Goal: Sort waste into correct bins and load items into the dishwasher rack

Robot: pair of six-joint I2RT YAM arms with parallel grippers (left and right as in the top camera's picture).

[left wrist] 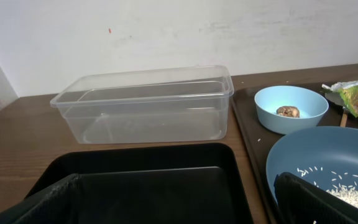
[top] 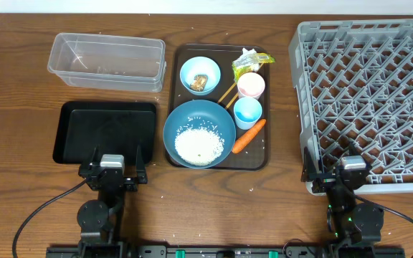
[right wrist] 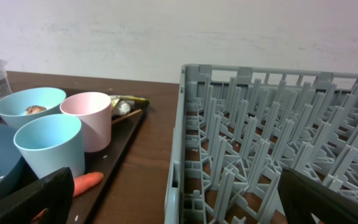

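Left claw (top: 115, 163) open, fingers spread wide, gripping nothing, at near edge of shallow black rectangular tray (top: 106, 132). Right claw (top: 348, 165) open too, at near-left corner of large grey plastic lattice rack (top: 301, 86). One clear rectangular plastic tub (top: 106, 61) sits behind black tray on brown wooden surface (top: 20, 86). One dark-brown serving tray (top: 262, 154) between bins and rack carries:
- one large dark-blue bowl (top: 192, 115) with loose white rice grains (top: 199, 145)
- one small light-blue bowl (top: 187, 70) with one brown food lump (top: 200, 82)
- one pink cup (top: 251, 85)
- one light-blue cup (top: 247, 112)
- one orange carrot (top: 249, 135)
- one crumpled yellow-green wrapper (top: 248, 62), print too small to read
- thin wooden chopsticks (top: 227, 92), partly hidden, count unclear
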